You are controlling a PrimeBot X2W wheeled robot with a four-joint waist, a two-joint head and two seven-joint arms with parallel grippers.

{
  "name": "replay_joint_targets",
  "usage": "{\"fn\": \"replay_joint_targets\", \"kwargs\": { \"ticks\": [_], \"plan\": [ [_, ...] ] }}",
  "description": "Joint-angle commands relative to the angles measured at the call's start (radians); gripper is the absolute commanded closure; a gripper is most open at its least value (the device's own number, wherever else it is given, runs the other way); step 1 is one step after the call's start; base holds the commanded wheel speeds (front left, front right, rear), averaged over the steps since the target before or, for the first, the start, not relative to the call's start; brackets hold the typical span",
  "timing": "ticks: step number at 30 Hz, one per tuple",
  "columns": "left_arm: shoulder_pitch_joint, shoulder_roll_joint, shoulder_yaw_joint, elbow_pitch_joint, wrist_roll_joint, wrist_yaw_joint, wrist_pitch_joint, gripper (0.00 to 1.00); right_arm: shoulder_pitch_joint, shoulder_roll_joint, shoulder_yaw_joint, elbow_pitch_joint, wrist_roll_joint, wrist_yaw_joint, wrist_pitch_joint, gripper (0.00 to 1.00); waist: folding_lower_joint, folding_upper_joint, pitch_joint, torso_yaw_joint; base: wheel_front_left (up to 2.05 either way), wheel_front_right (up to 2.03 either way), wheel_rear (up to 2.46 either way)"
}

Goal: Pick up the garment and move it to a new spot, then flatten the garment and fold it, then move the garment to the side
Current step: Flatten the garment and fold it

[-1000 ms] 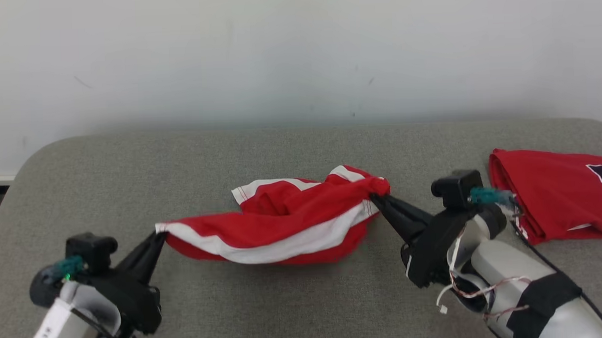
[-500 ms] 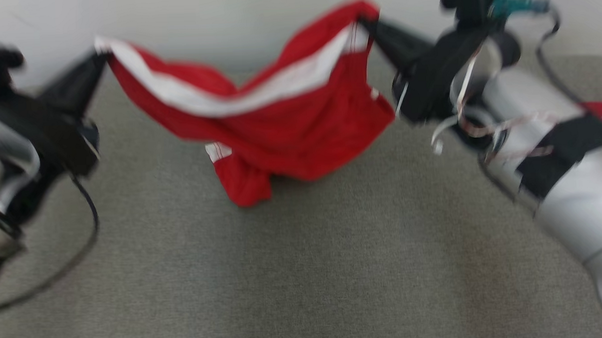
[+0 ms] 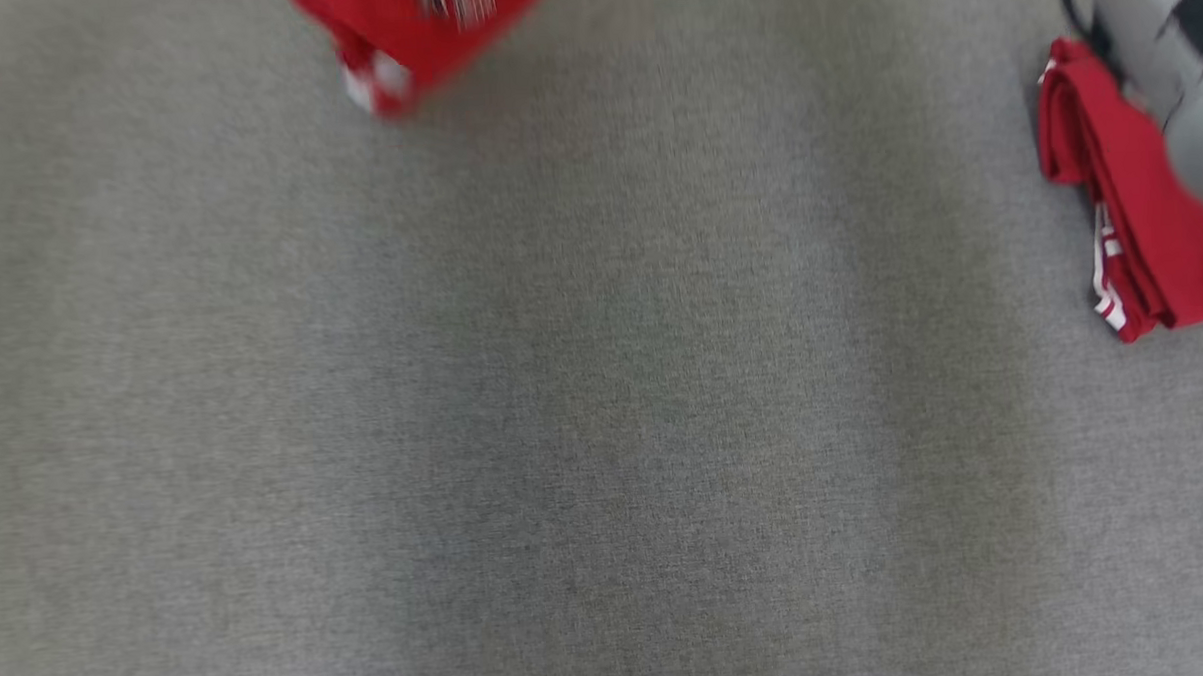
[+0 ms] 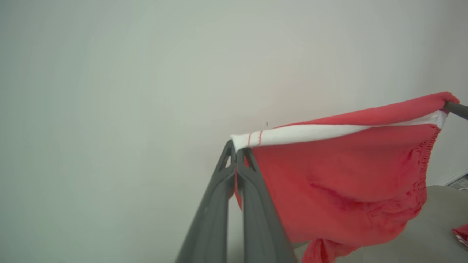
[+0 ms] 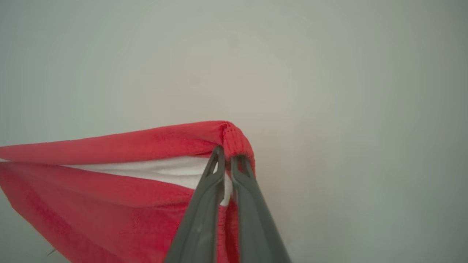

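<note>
Garment (image 4: 347,182) is up in the air, red with a white band, hanging between both arms above the grey surface (image 3: 605,428). Left fingers (image 4: 217,204) are pinched tight on one white corner. Right fingers (image 5: 206,204) are pinched tight on the other top corner. Picking up looks done. Left to do, I think: put it down somewhere new, make it flat, fold it, slide it aside. Another folded red cloth (image 3: 1127,210) lies far right.

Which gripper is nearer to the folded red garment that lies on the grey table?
Right. In the left wrist view the right gripper hangs above the folded red garment; the left gripper holds the near end of the lifted red-and-white garment.
</note>
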Motion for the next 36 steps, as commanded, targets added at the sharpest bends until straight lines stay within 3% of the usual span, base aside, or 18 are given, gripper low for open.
{"fn": "replay_joint_targets", "kwargs": {
  "ticks": [1,4,9,16,24,31,36],
  "plan": [
    [-0.033,-0.003,-0.006,0.017,0.013,0.004,-0.016,1.00,-0.031,-0.002,0.002,0.024,-0.016,-0.002,-0.028,1.00,-0.0004,-0.0003,0.057,-0.016,0.00,0.00,0.00],
    [-0.127,-0.029,-0.029,0.071,0.050,0.004,-0.093,1.00,-0.114,0.019,-0.015,0.096,-0.041,-0.002,-0.106,1.00,-0.0004,-0.0003,0.082,-0.003,0.00,0.00,0.00],
    [-0.150,-0.079,-0.063,0.128,0.056,0.004,-0.170,1.00,-0.131,0.040,-0.011,0.119,-0.083,-0.002,-0.129,1.00,-0.0004,-0.0003,0.124,0.014,0.00,0.00,0.00],
    [-0.074,-0.101,-0.118,0.125,-0.008,0.004,-0.234,1.00,-0.062,0.030,-0.009,0.048,-0.115,-0.002,-0.131,1.00,-0.0004,-0.0003,0.141,0.032,0.00,0.00,0.00],
    [0.031,-0.075,-0.117,0.051,-0.050,0.004,-0.258,1.00,0.081,-0.013,0.034,-0.116,-0.083,-0.002,-0.130,1.00,-0.0004,-0.0003,0.094,0.036,0.00,0.00,0.00],
    [0.290,-0.014,-0.001,-0.134,-0.014,0.004,-0.257,1.00,0.296,-0.099,0.083,-0.320,-0.009,-0.002,-0.130,1.00,-0.0004,-0.0003,0.005,0.020,0.00,0.00,0.00],
    [0.534,0.014,0.068,-0.271,0.034,0.039,-0.257,1.00,0.494,-0.170,0.120,-0.454,0.051,-0.002,-0.130,1.00,-0.0004,-0.0003,-0.082,0.018,0.00,0.00,0.00]
  ]
}}
